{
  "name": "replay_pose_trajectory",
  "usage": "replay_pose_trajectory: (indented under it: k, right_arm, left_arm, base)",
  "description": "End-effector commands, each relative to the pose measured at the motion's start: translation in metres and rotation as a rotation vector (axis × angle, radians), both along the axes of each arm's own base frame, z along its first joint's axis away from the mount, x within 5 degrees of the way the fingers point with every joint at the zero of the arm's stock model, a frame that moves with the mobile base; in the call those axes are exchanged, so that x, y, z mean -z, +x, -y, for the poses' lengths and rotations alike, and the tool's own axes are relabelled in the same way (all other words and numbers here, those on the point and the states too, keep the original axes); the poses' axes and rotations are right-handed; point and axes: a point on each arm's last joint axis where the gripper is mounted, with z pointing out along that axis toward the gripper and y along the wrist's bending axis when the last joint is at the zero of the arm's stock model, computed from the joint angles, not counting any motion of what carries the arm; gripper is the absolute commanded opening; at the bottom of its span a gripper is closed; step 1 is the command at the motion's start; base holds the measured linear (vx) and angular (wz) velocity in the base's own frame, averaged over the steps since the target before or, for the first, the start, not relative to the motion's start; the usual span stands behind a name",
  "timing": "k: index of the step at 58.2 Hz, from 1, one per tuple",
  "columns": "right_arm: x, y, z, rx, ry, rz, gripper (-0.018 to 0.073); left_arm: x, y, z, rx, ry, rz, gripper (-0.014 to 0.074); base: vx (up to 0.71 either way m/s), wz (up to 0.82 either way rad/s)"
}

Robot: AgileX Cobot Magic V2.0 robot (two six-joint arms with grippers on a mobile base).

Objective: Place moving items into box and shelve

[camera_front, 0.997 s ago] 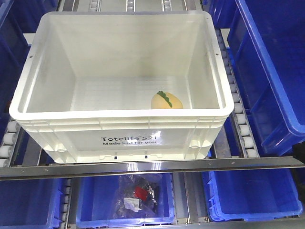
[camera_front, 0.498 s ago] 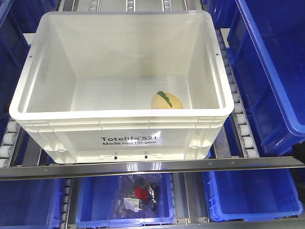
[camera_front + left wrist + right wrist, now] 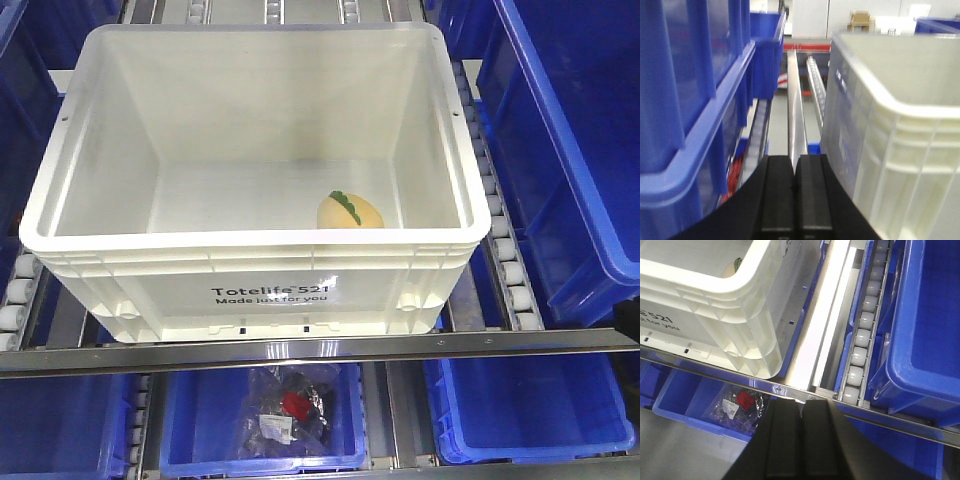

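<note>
right of the left fingers (image 3: 795,187): white box (image 3: 250,150) on shelf | yellow item (image 3: 350,211) inside | both fingers (image 3: 802,440) closed, empty | shelving looks nearly done

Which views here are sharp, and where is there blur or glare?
Front view: sharp and evenly lit; the white crate lettering is readable, with a reflective streak along the metal rail. Left wrist view: soft throughout, the crate wall and the shut left gripper blurred. Right wrist view: fairly sharp, glare on the steel channel; the right gripper is dark.
</note>
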Motion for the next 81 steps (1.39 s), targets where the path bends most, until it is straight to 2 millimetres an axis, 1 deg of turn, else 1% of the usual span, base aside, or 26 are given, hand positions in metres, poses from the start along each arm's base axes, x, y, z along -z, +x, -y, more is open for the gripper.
replay_pose_trajectory:
  k: [1,72,78,81]
  right_arm:
    - [-0.0125,0.0036,-0.0011,-0.005,0.022,0.086,-0.0016]
    - [-0.0119,0.0035,-0.0009,-0.004,0.019,0.080,-0.0016]
    - [-0.0096,-0.0012,0.0026,0.008,0.034,0.125,-0.0016]
    - [-0.0030,-0.0019,0.0054,0.049,0.077,0.173,-0.0016]
  left_arm:
    - [0.0002,0.0010,0.0008,0.010,-0.012,0.079,-0.0020]
    - [0.0009,-0.0003,0.0018,0.027,-0.004,0.078,-0.0020]
    - [0.0009,-0.0003,0.0018,0.027,-0.004,0.078,-0.0020]
    - [0.0010,-0.0003,0.0018,0.027,-0.004,0.077,-0.0020]
  base:
    - [0.00,0.00]
    - [0.00,0.00]
    - [0.00,0.00]
    - [0.00,0.00]
